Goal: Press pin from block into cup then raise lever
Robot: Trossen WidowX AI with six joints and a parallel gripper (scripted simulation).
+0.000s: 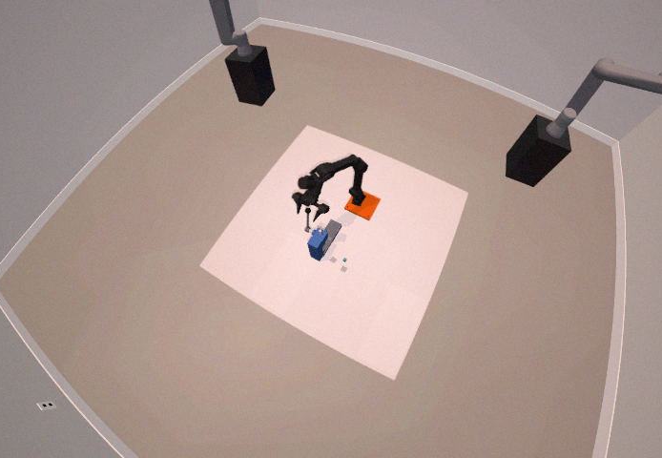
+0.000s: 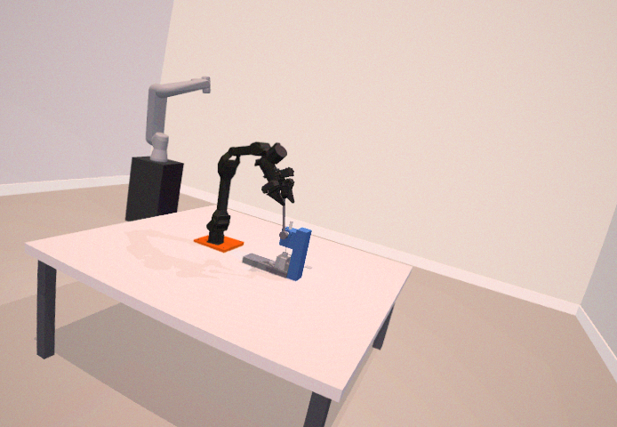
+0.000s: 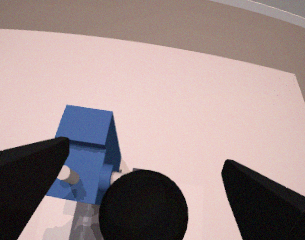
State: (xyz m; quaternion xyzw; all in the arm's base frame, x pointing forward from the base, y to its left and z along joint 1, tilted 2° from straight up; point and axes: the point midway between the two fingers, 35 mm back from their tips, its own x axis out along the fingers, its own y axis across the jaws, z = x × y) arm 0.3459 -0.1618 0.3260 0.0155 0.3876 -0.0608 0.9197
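Block (image 2: 283,261) out on the press bed (image 1: 334,229) (image 2: 258,261), my gripper (image 1: 307,216) (image 2: 288,201) (image 3: 147,156) stands wide open with nothing gripped, the lever's black knob (image 1: 307,210) (image 3: 143,215) showing between its fingers. Below, the lever (image 1: 307,220) (image 2: 284,216) points up from the blue press (image 1: 318,243) (image 2: 299,254) (image 3: 84,162). I cannot tell whether the pin lines up with the punch. Farther out, I see a small teal piece (image 1: 344,260) on the table (image 1: 375,313) (image 2: 208,296) (image 3: 192,100)
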